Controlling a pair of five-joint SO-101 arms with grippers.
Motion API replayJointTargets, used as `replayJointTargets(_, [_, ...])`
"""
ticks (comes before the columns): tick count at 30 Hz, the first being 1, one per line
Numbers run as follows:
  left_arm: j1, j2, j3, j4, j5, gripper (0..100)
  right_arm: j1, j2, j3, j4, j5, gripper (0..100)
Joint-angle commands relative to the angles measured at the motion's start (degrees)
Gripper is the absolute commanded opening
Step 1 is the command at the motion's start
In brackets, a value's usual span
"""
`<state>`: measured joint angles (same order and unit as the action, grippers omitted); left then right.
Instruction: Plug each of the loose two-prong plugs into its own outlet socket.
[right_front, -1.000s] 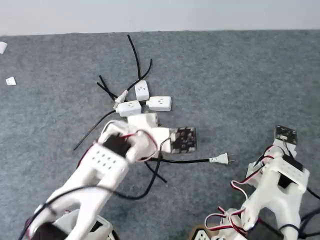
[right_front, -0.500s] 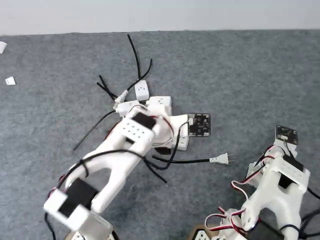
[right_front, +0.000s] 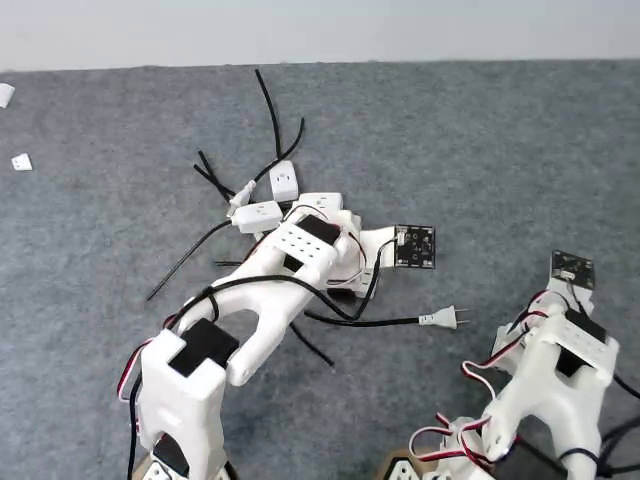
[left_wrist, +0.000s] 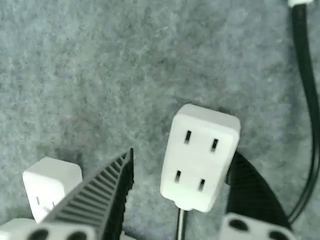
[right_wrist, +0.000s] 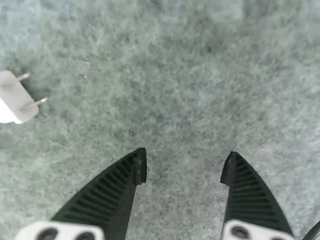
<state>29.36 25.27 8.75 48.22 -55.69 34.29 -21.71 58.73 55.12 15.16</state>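
Observation:
Three white outlet sockets lie close together at the back: one (right_front: 284, 182), one (right_front: 258, 215) and one (right_front: 322, 203). My left arm (right_front: 300, 250) stretches out over the third. In the left wrist view my left gripper (left_wrist: 182, 160) is open, with a white outlet socket (left_wrist: 200, 157) between its fingers and untouched; a second outlet (left_wrist: 50, 185) lies beside it. A loose two-prong plug (right_front: 441, 318) on a black cord (right_front: 370, 322) lies to the right. My right gripper (right_wrist: 186, 156) hangs open over bare carpet, with the plug (right_wrist: 15, 102) off to one side.
Black cords (right_front: 270, 110) fan out behind the outlets, and one (right_front: 185, 262) trails toward the left. A small white plug end (right_front: 238, 199) sits by the outlets. Two white scraps (right_front: 20, 161) lie at the far left. My right arm (right_front: 555, 365) stands at the near right.
My left arm has stretched forward and to the right, bringing its gripper over the outlets. The right arm and the loose plug have stayed put.

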Motion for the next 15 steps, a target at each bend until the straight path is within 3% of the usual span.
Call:
replayJointTargets(1, [0.0, 0.18, -3.12, 1.32, 0.88, 23, -0.57, -1.71, 0.0, -1.63, -2.99, 24.8])
replayJointTargets(6, [1.58, 0.09, -3.21, 4.48, 1.49, 5, -0.57, -2.24, 0.53, -2.24, -3.87, 24.7])
replayJointTargets(12, [2.2, -0.26, -6.37, 15.12, 6.86, 4, -0.57, -2.15, 0.53, -2.33, -3.96, 24.7])
replayJointTargets(15, [2.02, -1.76, -10.59, 21.45, 11.52, 1, -0.57, -2.07, 0.53, -2.51, -3.96, 19.3])
